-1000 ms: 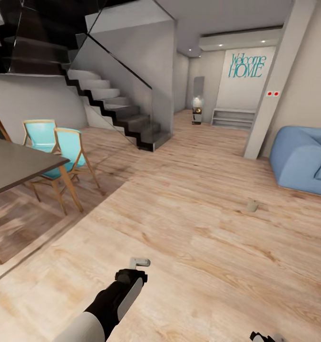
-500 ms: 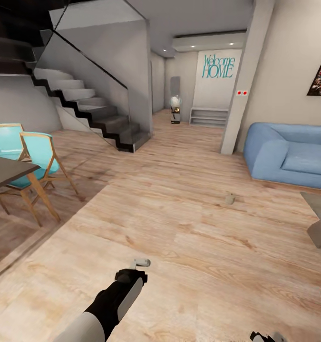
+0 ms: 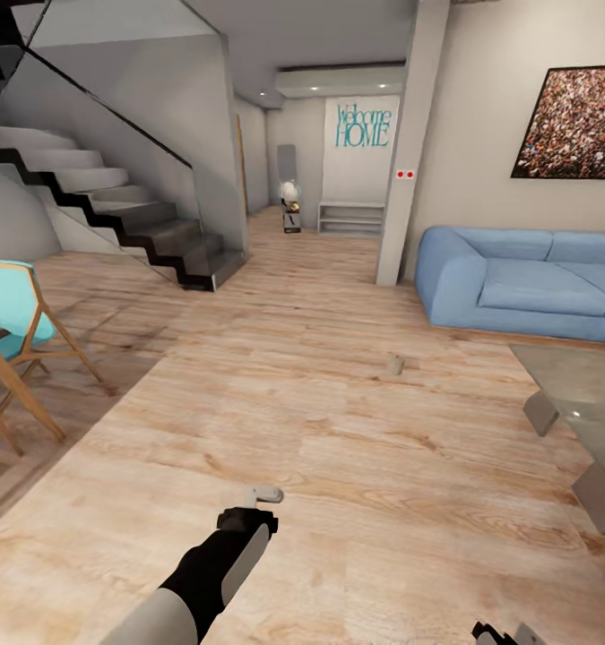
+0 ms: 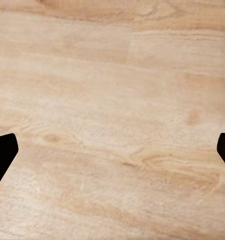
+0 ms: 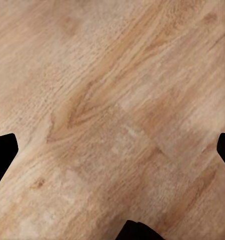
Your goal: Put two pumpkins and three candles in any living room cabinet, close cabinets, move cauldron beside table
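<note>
One candle [image 3: 395,365] in view: small greyish cylinder standing on the wood floor [image 3: 338,430], alone, in front of the blue sofa [image 3: 517,287] toward the sofa's stair-side end, well apart from both arms.

Left pincer [image 4: 112,150]: wrist view shows the two dark fingertips [image 4: 2,155] at opposite edges of the frame, spread wide, bare floor planks between them. Nothing held, nothing touched. In the head view the left arm [image 3: 208,569] reaches forward low over the floor, well short of the candle, black wrist with a pale tip [image 3: 266,494] ahead of it.

Right pincer [image 5: 112,150]: same layout, fingertips [image 5: 2,152] far apart at the frame edges, wide open, holding nothing, only floor grain beneath. A dark part of the rig pokes in at the frame edge between them. In the head view just a sliver of the right arm [image 3: 508,634] shows at the lower edge.

Around the candle: glass-topped coffee table [image 3: 580,394] on grey legs sits to the side of it, in front of the sofa. Pillar [image 3: 408,152] with two red dots stands at the sofa's end beyond the candle. Framed picture [image 3: 571,124] on the wall above the sofa. Far past the candle, a hallway wall with "Welcome HOME" lettering [image 3: 363,126] and a low white shelf [image 3: 350,218] under it. Across the floor from the sofa: staircase [image 3: 114,210] with glass balustrade, and a turquoise chair [image 3: 15,309] with wooden legs.
</note>
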{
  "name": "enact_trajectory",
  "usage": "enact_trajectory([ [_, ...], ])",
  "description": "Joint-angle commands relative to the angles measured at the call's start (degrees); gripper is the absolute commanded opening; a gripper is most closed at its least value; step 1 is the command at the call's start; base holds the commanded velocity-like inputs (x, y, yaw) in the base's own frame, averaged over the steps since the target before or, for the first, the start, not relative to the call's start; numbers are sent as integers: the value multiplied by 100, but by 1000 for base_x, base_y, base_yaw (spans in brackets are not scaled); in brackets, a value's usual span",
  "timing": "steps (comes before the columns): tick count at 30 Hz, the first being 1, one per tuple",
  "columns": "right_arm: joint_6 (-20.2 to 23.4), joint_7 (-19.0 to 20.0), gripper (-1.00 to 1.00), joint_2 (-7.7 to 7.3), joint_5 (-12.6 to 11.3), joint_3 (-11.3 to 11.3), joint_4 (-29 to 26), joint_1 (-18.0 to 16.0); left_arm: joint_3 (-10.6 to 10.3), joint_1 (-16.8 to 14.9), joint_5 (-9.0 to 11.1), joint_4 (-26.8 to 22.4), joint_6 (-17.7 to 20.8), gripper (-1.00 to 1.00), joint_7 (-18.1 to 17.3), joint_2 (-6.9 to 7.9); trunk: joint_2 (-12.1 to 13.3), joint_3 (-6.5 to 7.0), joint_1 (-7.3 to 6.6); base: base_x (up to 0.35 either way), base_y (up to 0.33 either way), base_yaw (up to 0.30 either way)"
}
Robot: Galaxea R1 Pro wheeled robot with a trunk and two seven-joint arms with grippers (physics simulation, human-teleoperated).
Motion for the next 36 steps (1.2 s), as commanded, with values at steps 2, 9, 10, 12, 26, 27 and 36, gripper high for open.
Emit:
enact_trajectory([
  [2, 23, -22, 100, 0, -27, 0, -13, -1, -26, -6, 60, -8, 11, 100, 56, 6, -3, -5, -1, 0, 0, -285],
  [9, 15, -22, 100, 4, -17, 5, -13, -1, -26, -5, 59, -8, 5, 100, 55, 7, -3, -5, -1, 14, 0, -285],
  [10, 15, -22, 100, 6, -14, 9, -13, -1, -26, -7, 59, -8, 1, 100, 56, 9, -3, -5, -1, 137, 19, -285],
  [12, 11, -22, 100, 8, -6, 18, -13, -1, -30, -5, 55, -2, -102, 100, 50, 15, -3, -5, -1, 217, 66, -285],
  [26, -121, 179, 100, 22, 13, 558, -3, -1, -21, -8, 50, 32, -400, 100, 21, 32, -3, -5, -1, 302, 116, -68],
  [27, -174, 208, 100, 20, 12, 581, 36, -1, -16, -7, 50, 34, -401, 100, 21, 33, -3, -5, -1, 308, 90, -1],
  [36, -333, 604, 100, 18, 18, 625, 352, -1, -27, -7, 50, 44, -402, 100, 21, 34, -3, -5, -1, 306, 13, 0],
])
